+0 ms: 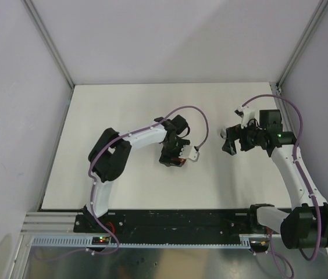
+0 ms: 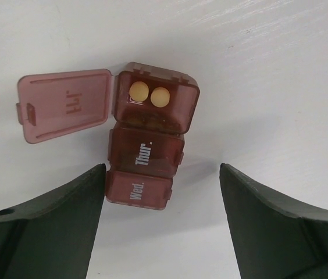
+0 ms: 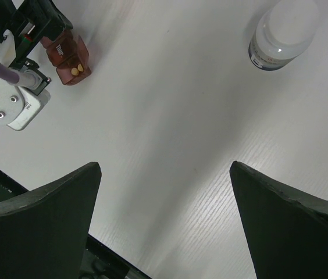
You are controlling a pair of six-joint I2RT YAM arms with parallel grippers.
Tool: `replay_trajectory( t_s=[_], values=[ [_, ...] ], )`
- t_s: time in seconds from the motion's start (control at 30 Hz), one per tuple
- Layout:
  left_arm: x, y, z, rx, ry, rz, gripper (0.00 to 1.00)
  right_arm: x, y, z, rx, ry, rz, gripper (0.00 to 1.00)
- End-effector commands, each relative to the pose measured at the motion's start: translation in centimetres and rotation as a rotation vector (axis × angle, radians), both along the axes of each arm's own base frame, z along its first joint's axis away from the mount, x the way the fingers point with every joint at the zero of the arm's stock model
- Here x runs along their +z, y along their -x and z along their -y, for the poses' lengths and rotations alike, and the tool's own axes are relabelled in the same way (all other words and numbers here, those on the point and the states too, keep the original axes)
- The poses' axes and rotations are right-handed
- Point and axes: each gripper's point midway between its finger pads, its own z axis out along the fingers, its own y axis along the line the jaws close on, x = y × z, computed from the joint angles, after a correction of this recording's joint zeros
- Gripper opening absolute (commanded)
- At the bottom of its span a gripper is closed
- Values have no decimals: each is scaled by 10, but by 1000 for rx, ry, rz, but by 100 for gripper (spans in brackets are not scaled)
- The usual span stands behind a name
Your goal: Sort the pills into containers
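Note:
The containers are one dark red pill box, a strip of three compartments lying on the white table. Its far compartment has its lid swung open to the left, and two yellow pills lie inside. The "Thur." and "Wed." compartments are shut. My left gripper is open and straddles the near end of the box; its left finger is against the "Wed." compartment and the right finger stands well apart. My right gripper is open above bare table, to the right of the pill box.
A small round white-capped bottle stands on the table beyond the right gripper. In the top view the left gripper sits mid-table and the right gripper hovers to its right. Grey walls enclose the table on three sides.

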Motion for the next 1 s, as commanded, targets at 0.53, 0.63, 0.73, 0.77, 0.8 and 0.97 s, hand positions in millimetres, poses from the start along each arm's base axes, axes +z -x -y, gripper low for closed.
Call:
replay_trajectory(
  t_s=[0.53, 0.63, 0.73, 0.77, 0.8, 0.97],
  values=[
    [13, 1, -1, 199, 25, 10, 68, 6, -1, -7, 18, -45, 16, 100],
    [13, 0, -1, 210, 35, 19, 64, 6, 0, -7, 25, -49, 13, 99],
    [12, 1, -2, 215, 40, 24, 59, 8, 1, -10, 34, -58, 18, 99],
    [12, 1, -3, 218, 42, 26, 58, 9, 0, -10, 33, -60, 21, 99],
    [12, 1, -3, 221, 45, 28, 55, 10, 0, -10, 35, -64, 24, 99],
    [16, 3, -5, 238, 61, 29, 41, 13, -1, -13, 26, -87, 27, 99]
  ],
)
